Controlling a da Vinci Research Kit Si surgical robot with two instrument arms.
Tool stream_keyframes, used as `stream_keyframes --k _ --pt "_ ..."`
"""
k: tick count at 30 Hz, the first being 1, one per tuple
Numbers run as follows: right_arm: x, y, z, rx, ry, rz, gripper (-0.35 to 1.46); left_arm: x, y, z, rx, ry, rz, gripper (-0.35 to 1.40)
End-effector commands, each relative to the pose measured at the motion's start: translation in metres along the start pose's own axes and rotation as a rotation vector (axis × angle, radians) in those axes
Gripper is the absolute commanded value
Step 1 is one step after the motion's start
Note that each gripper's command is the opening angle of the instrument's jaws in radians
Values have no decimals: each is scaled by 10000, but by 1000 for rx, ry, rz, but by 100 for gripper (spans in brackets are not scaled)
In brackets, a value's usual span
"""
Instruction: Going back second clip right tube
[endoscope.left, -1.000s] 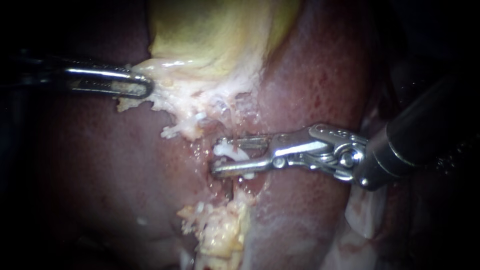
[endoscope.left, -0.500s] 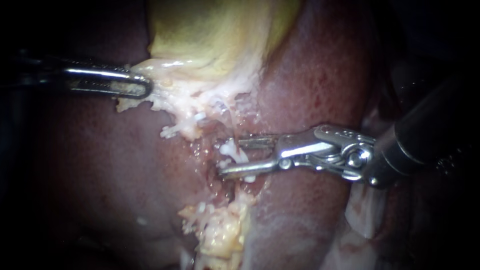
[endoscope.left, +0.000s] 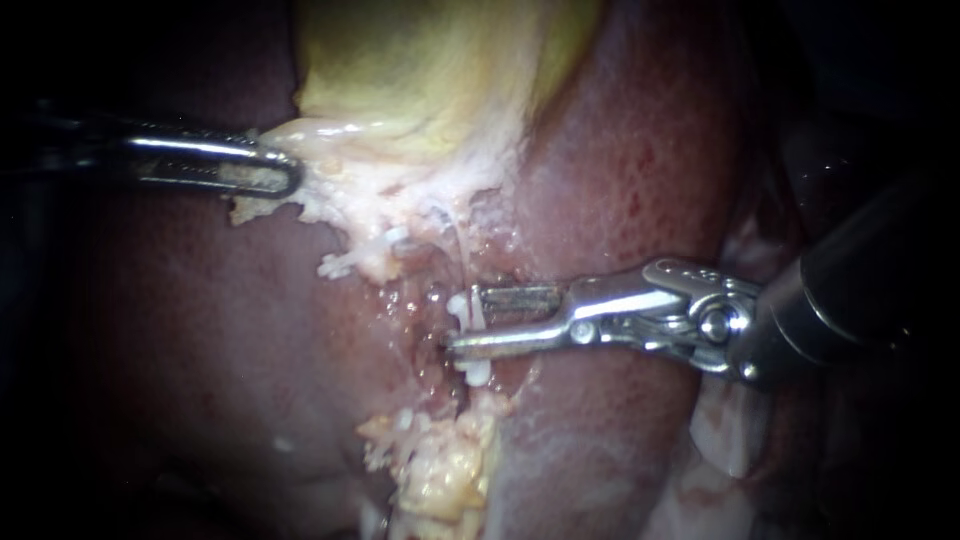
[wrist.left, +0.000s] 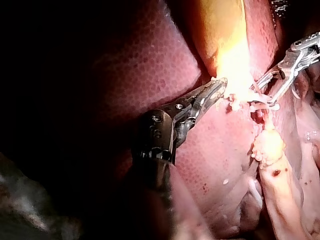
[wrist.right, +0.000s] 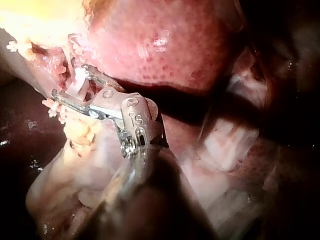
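My right instrument (endoscope.left: 463, 320) comes in from the right with its jaws open. A white clip (endoscope.left: 463, 306) sits upright on the pale tube just at the jaw tips, and its lower end (endoscope.left: 478, 373) shows below the lower jaw. In the right wrist view the same clip (wrist.right: 80, 77) lies between the open jaws of my right instrument (wrist.right: 70, 86). My left instrument (endoscope.left: 280, 172) is shut on the pale edge of the gallbladder (endoscope.left: 420, 90) and holds it to the left. The left wrist view shows my left instrument (wrist.left: 218, 86) gripping that edge.
Another white clip (endoscope.left: 345, 262) sits on tissue left of the tube. Dark red liver (endoscope.left: 640, 150) surrounds the site. Yellowish fatty tissue (endoscope.left: 440, 465) lies below the tube. The right instrument's wrist and shaft (endoscope.left: 740, 325) cross the liver at the right.
My right instrument has drawn back to the right, away from the tube. The white clip stays on the tube, now at the jaw tips instead of deep between them. The left instrument holds still.
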Motion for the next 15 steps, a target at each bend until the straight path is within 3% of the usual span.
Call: stream_keyframes --k 1,9,15 --pt "0 0 -2 2 -1 -2 50 0 0 0 0 0 0 -35" --pt "-3 -5 -18 9 -10 -150 50 0 0 -1 -1 0 0 -35" --pt "2 -12 -30 14 -11 -157 50 -1 0 -2 -1 0 0 -35"
